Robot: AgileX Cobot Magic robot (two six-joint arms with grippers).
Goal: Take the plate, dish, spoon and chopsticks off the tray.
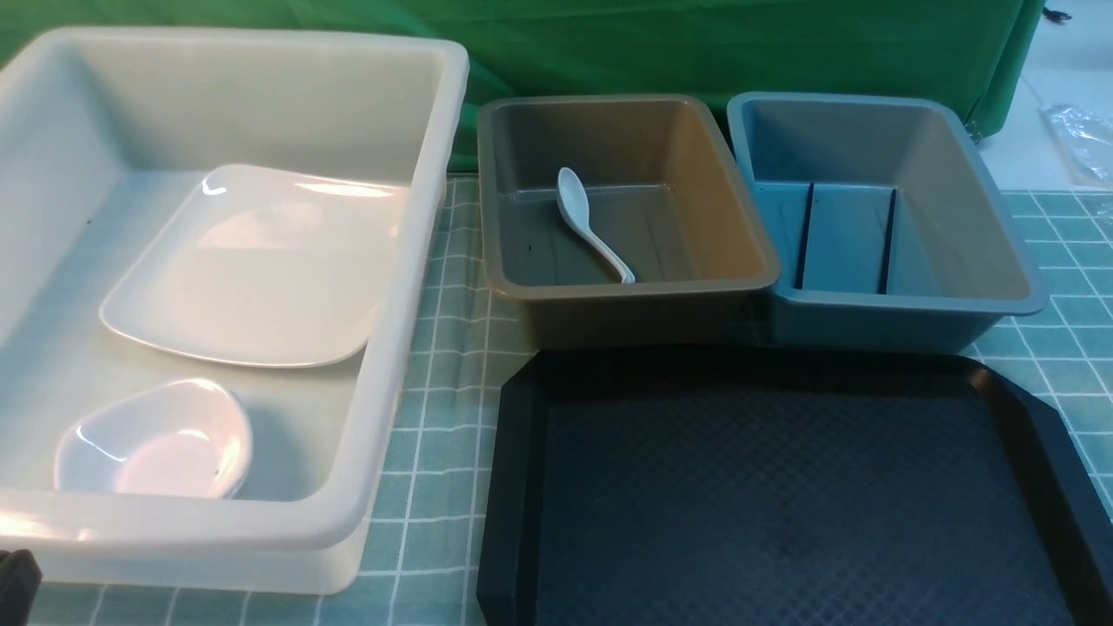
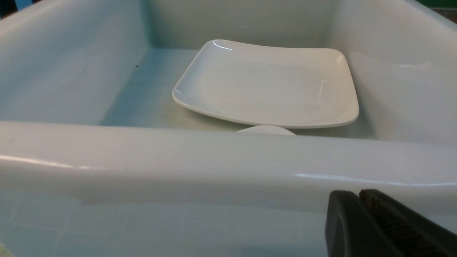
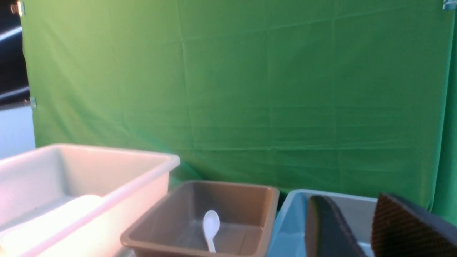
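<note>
Black and bare, the tray [image 1: 783,496] sits at the near right of the table in the front view, with nothing we can see on it. The plate [image 1: 252,269] leans in the white bin [image 1: 409,287] toward the back right, one edge riding up the bin's right wall, and the dish [image 1: 156,443] lies just in front of it by the near wall. The spoon [image 1: 591,222] rests in the brown bin [image 1: 626,209] behind the tray; the chopsticks [image 1: 887,239] lie apart in the blue bin [image 1: 887,217] beside it. We judge the clearing done, so the remaining risk is an arm clipping a bin rim on its way out and jolting the tilted plate down onto the dish.

From the left wrist view, the left gripper [image 2: 360,194] hangs outside the white bin's near wall, jaws pressed together and empty, touching nothing we can see. It sits low beside that rim, so a careless lift could catch it.

From the right wrist view, the right gripper [image 3: 353,221] shows its two pads parted with nothing between them, raised in front of the blue bin. A drop from here could knock that bin's wall.
</note>
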